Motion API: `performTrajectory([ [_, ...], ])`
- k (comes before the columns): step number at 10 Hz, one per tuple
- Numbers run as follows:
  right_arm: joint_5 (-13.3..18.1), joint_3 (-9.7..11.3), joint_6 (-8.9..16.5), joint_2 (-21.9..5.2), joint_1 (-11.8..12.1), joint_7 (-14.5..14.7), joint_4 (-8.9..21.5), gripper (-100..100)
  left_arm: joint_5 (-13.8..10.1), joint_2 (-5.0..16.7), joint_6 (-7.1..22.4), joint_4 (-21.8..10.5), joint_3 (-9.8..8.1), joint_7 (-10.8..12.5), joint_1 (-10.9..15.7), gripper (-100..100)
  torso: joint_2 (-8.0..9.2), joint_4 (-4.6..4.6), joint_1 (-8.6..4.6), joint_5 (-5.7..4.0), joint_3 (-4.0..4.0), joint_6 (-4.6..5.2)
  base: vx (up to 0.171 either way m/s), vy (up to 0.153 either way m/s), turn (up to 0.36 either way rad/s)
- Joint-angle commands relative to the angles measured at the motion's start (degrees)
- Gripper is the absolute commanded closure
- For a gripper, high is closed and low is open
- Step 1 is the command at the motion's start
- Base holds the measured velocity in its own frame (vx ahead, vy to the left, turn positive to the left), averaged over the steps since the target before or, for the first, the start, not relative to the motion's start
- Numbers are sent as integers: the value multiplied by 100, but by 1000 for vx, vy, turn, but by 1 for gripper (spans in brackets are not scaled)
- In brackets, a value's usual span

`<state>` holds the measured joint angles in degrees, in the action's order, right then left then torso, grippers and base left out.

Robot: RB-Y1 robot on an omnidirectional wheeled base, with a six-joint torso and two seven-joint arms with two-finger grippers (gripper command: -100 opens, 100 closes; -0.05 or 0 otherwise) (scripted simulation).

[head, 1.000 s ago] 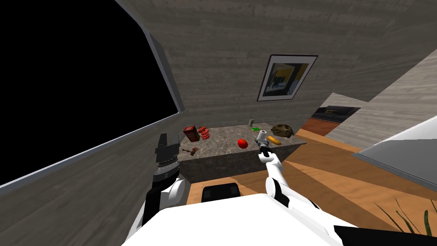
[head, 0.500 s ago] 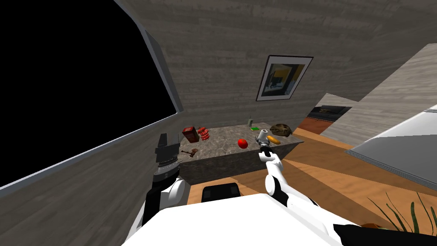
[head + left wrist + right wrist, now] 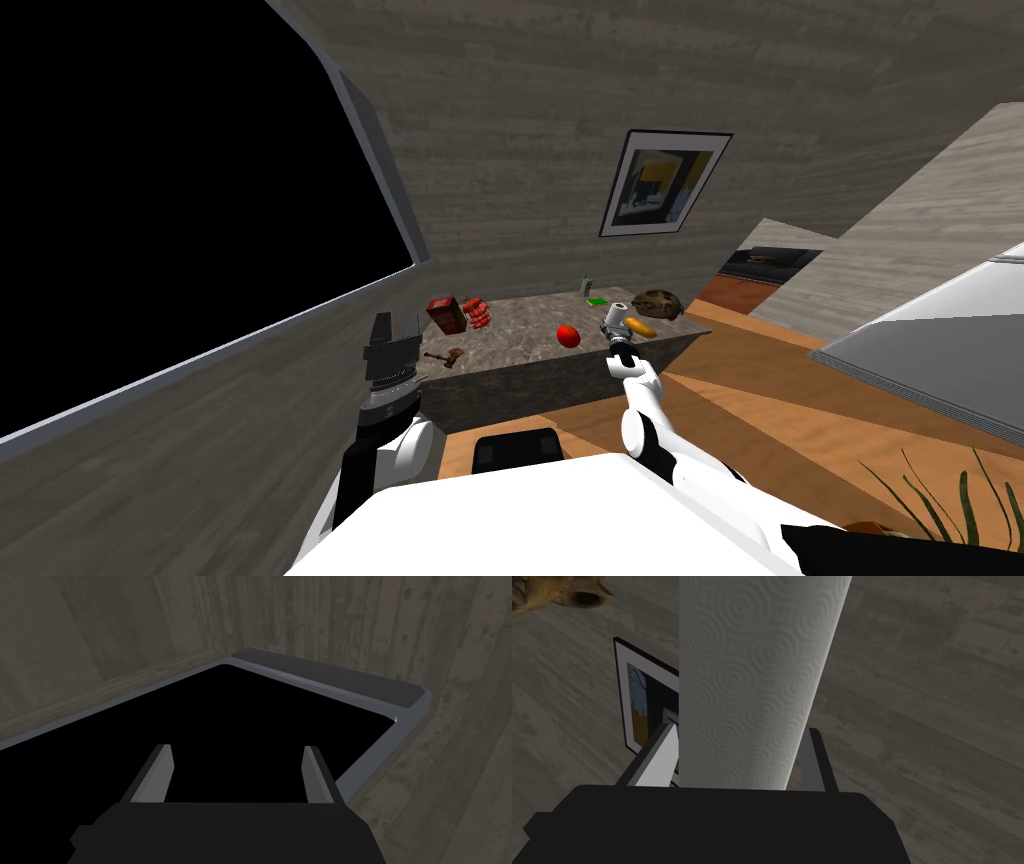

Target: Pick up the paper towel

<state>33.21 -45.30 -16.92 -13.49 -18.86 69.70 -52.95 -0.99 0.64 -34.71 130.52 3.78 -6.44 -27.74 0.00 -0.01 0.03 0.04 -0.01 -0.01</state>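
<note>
Grey counter (image 3: 520, 325): right gripper (image 3: 740, 729) clamps paper towel (image 3: 757, 666) (embossed white roll); left gripper (image 3: 237, 747) fingers spread.

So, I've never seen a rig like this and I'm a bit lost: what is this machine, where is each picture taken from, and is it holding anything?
It is a two-armed robot in a simulated house. The wide picture comes from a camera on its head, looking down at a table that carries a round red fruit, a red box and other small things. The other two pictures come from cameras on its hands, each looking along two thin fingers. The left gripper is open and holds nothing. The right gripper has its fingers against the sides of the paper towel, a white patterned roll. I cannot tell whether the roll has left the table.
</note>
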Motion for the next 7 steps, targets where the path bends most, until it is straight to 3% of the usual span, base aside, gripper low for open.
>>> performTrajectory([
  [1, 0, 0, 0, 0, 0, 0, 0, 100, 0, 0, 0, 0, 0, 0, 0, 0, 0, 0, 0, 0, 0, 0, 0, 0, 0],
  [2, 1, 1, 0, -1, 1, 2, 0, 100, 0, 0, 0, 0, 0, 0, 0, 0, 0, 1, 0, -1, 1, 0, 0, 0, 0],
  [3, 3, 1, 0, -1, 2, 4, 0, 0, 0, 0, 0, 0, 0, 0, 0, 0, 1, 2, -1, -1, 1, 0, 0, 0, 0],
  [4, 289, 195, 287, 62, 154, -282, -214, 100, 0, 0, 0, 0, 0, 0, 0, 0, 1, 2, -1, -2, 2, 0, -18, -48, 167],
  [7, 757, 195, 387, 62, 154, -724, -214, 100, 0, 0, 0, 0, 0, 0, 0, 0, 7, -2, -16, -4, 2, 0, -25, -34, 35],
])
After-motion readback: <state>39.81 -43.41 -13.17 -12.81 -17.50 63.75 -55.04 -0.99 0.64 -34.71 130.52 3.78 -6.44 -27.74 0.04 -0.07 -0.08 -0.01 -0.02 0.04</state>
